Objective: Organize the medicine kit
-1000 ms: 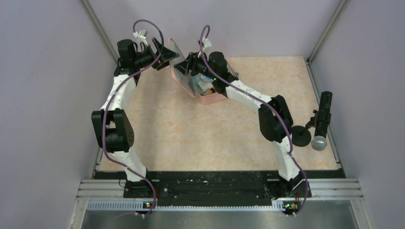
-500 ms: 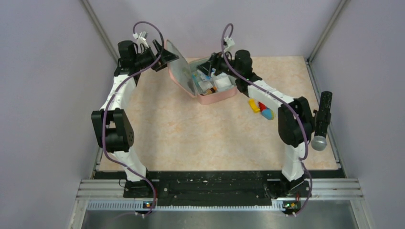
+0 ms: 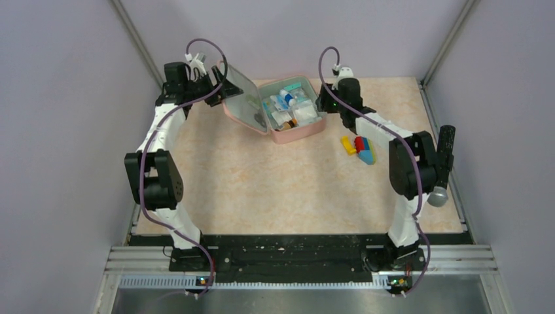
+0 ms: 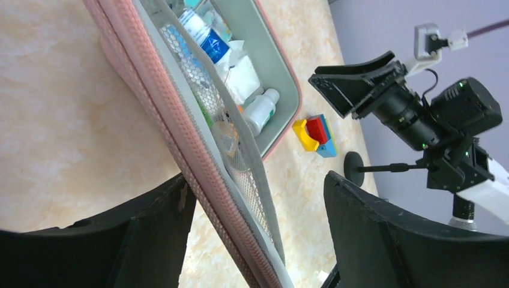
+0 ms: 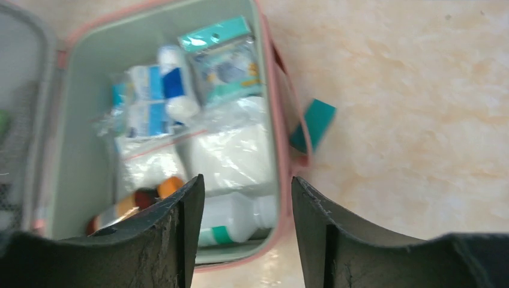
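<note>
Medicine kit (image 3: 298,135) — pink, unzipped — sits at the far middle of the table (image 3: 262,190), its lid (image 3: 243,101) tilted up on the left, bottles and packets (image 3: 291,108) inside. Left gripper (image 4: 257,180) straddles the lid's edge, jaws wide, not clamped. Right gripper (image 5: 246,178) hovers over the kit's right side — jaws partly apart, empty. Coloured blocks (image 3: 360,147) lie near, further right.

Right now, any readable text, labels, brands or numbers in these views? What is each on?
None legible in any view.
Teal-topped packet in the medicine kit: print blurred.
Blue-labelled bottle: label too blurred.
White bottle with green band: no text can be made out.
</note>
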Controlling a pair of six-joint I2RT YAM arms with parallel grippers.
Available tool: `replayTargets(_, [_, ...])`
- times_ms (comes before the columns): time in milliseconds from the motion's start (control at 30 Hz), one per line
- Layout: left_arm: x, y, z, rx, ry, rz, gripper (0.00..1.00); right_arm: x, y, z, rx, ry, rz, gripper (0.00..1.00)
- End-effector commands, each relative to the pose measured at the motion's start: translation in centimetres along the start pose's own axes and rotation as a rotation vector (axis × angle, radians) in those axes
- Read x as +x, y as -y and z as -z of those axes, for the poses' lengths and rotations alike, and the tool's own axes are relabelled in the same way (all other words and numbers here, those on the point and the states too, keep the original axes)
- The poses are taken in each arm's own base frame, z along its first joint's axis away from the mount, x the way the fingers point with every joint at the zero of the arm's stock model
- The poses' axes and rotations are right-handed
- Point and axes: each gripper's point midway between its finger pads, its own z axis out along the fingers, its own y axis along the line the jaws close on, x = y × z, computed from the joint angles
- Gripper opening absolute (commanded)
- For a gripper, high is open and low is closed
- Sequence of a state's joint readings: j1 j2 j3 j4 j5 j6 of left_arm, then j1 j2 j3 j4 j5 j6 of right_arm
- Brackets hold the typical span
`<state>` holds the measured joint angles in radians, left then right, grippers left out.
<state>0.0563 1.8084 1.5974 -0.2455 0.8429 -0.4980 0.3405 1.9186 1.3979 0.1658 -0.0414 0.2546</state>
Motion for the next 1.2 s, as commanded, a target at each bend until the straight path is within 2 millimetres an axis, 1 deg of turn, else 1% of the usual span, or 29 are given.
replayTargets(0, [0.1, 1.9, 1.6, 0.017, 0.005, -0.077, 0.77, 2.3, 3.4, -1.2, 0.106, -0.096, 0.066, 0.52])
replayTargets(67, [0.5, 1.9, 1.6, 0.024, -0.004, -0.071, 0.72, 2.9, 3.6, -1.6, 0.097, -0.111, 0.067, 0.49])
replayTargets(133, [0.8, 2.0, 1.7, 0.034, -0.011, -0.067, 0.65, 3.5, 3.1, -2.0, 0.063, -0.127, 0.069, 0.48])
replayTargets(167, [0.9, 2.0, 1.7, 0.039, -0.016, -0.065, 0.62, 3.8, 3.2, -2.2, 0.063, -0.133, 0.067, 0.47])
replayTargets(233, [1.1, 2.2, 1.8, 0.049, -0.024, -0.061, 0.54, 4.3, 3.4, -2.5, 0.067, -0.143, 0.061, 0.43])
replayTargets(267, [1.2, 2.2, 1.8, 0.051, -0.027, -0.057, 0.52, 4.6, 3.5, -2.7, 0.066, -0.149, 0.058, 0.39])
replayTargets(300, [1.3, 2.2, 1.9, 0.053, -0.03, -0.052, 0.5, 5.0, 3.4, -2.8, 0.058, -0.161, 0.058, 0.32])
replayTargets(367, [1.3, 2.2, 2.1, 0.055, -0.03, -0.044, 0.38, 5.5, 3.1, -2.7, 0.041, -0.177, 0.052, 0.19])
replayTargets(433, [1.3, 2.3, 2.6, 0.054, -0.027, -0.042, 0.27, 5.8, 2.4, -2.2, 0.011, -0.191, 0.033, 0.11])
replayTargets(533, [1.6, 2.4, 3.5, 0.046, -0.031, -0.041, 0.11, 6.7, 1.0, -0.1, -0.009, -0.228, -0.011, 0.09])
replayTargets(567, [1.7, 2.5, 3.9, 0.048, -0.034, -0.042, 0.05, 7.2, 0.3, 0.8, -0.023, -0.24, -0.019, 0.09])
replayTargets(600, [2.0, 2.7, 4.4, 0.053, -0.038, -0.045, 0.01, 7.2, -0.7, 2.0, -0.056, -0.244, -0.026, 0.08])
replayTargets(633, [2.3, 2.9, 4.8, 0.061, -0.045, -0.044, 0.0, 7.5, -1.6, 3.1, -0.082, -0.253, -0.031, 0.07])
replayTargets(733, [3.9, 4.2, 6.2, 0.103, -0.068, -0.05, 0.0, 10.0, -4.4, 6.9, -0.175, -0.323, -0.023, 0.07])
replayTargets(767, [4.5, 4.5, 6.7, 0.111, -0.085, -0.058, 0.0, 10.8, -5.8, 8.1, -0.231, -0.342, -0.01, 0.09])
replayTargets(800, [5.1, 4.7, 7.1, 0.113, -0.101, -0.065, 0.0, 11.5, -7.3, 9.5, -0.309, -0.355, 0.022, 0.15])
replayTargets(833, [5.7, 4.9, 7.6, 0.111, -0.115, -0.07, 0.0, 12.1, -9.3, 10.9, -0.429, -0.355, 0.077, 0.25])
replayTargets(867, [6.3, 5.1, 8.0, 0.121, -0.128, -0.076, 0.09, 12.4, -11.1, 12.5, -0.546, -0.348, 0.137, 0.35])
replayTargets(900, [6.8, 5.7, 8.5, 0.14, -0.136, -0.096, 0.24, 12.9, -12.6, 14.0, -0.644, -0.343, 0.196, 0.45])
replayTargets(933, [7.2, 6.1, 8.9, 0.149, -0.138, -0.123, 0.42, 13.1, -13.4, 15.2, -0.702, -0.336, 0.233, 0.53])
replayTargets(967, [7.5, 6.3, 9.1, 0.15, -0.139, -0.137, 0.56, 13.1, -13.7, 15.8, -0.722, -0.322, 0.266, 0.59])
replayTargets(1000, [7.6, 6.6, 9.2, 0.155, -0.138, -0.144, 0.67, 12.8, -13.5, 15.9, -0.709, -0.313, 0.268, 0.63])
replayTargets(1033, [7.7, 6.9, 9.0, 0.161, -0.138, -0.143, 0.75, 12.4, -13.2, 15.9, -0.693, -0.31, 0.269, 0.66])
replayTargets(1067, [7.7, 7.3, 8.7, 0.166, -0.144, -0.145, 0.79, 11.7, -12.9, 15.9, -0.689, -0.315, 0.268, 0.67])
replayTargets(1133, [7.9, 8.6, 7.8, 0.194, -0.174, -0.151, 0.83, 10.0, -12.3, 16.1, -0.698, -0.326, 0.242, 0.68])
replayTargets(1167, [8.1, 9.4, 7.1, 0.218, -0.193, -0.165, 0.84, 8.7, -11.8, 16.1, -0.701, -0.319, 0.222, 0.68])
